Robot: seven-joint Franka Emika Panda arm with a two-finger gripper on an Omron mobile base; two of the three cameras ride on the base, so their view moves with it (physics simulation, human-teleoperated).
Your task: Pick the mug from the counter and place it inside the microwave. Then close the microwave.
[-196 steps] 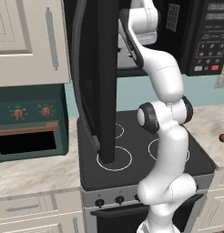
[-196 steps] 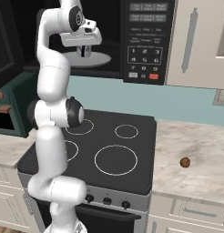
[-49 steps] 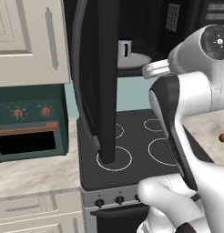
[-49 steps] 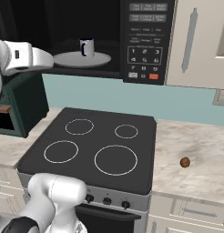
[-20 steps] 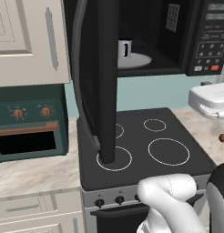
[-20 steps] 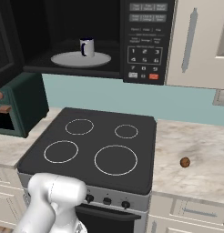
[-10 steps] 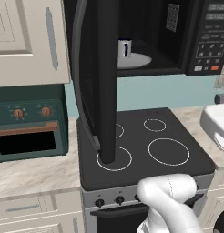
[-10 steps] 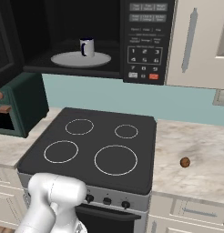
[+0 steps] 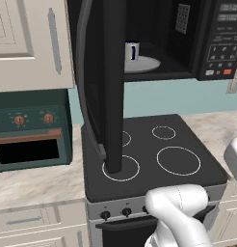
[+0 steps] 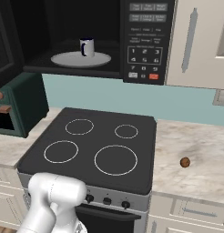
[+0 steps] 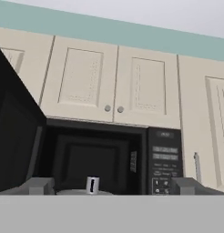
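Mug [image 10: 87, 47] stands upright on the turntable plate [image 10: 63, 59] inside the microwave [image 9: 197, 43], straight ahead of the gripper [image 11: 111, 186], beyond its widely spread fingers. Left of the gripper the microwave door [image 9: 108, 82] hangs open.

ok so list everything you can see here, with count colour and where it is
mug: 1, silvery white with dark handle, on the plate inside the microwave
plate: 1, grey, microwave floor
microwave: 1, black, above the stove, door swung open
stove: 1, black, four ring burners
toaster oven: 1, teal, left counter
ball: 1, brown, right counter
counter: beige marbled
cabinets: cream, above
gripper: grey fingertips apart, facing the microwave
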